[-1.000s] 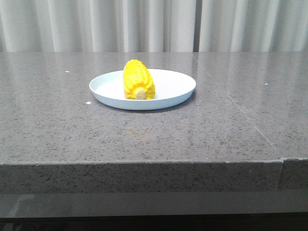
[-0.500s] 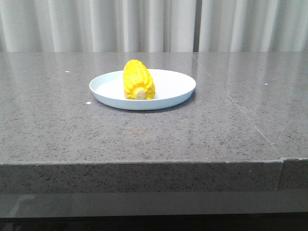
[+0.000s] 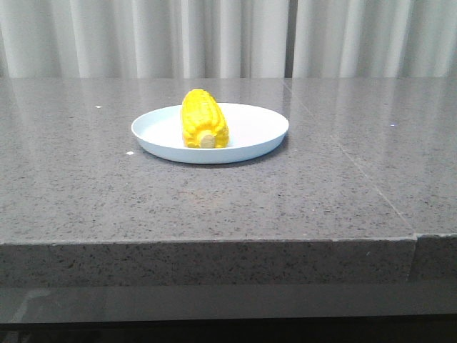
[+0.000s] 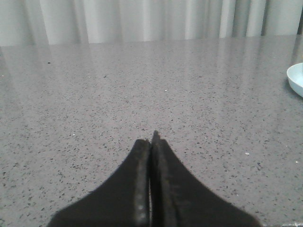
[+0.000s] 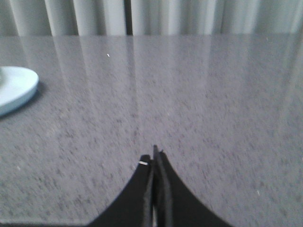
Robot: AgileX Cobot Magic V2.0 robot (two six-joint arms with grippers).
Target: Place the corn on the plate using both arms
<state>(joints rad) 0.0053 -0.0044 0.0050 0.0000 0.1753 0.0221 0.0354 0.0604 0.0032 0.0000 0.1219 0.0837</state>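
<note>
Worktop (image 3: pixel 214 207): grey speckled stone, curtain seen behind. Plate (image 3: pixel 257 132) set on worktop near centre. Corn (image 3: pixel 203 120) laid on plate, left of plate's middle; long axis run front-to-back, pale stub end pointed toward camera. Placement judged complete. Left hand (image 4: pixel 151 142) pressed closed, nothing held; plate edge glimpsed to its right, well apart. Right hand (image 5: pixel 155 158) likewise closed and empty; plate edge glimpsed to its left. Nearer hand is the right.

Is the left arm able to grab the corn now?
Probably yes. The corn lies in the open on the plate, and nothing shows on the table between. But the left gripper is shut and would have to open first.
</note>
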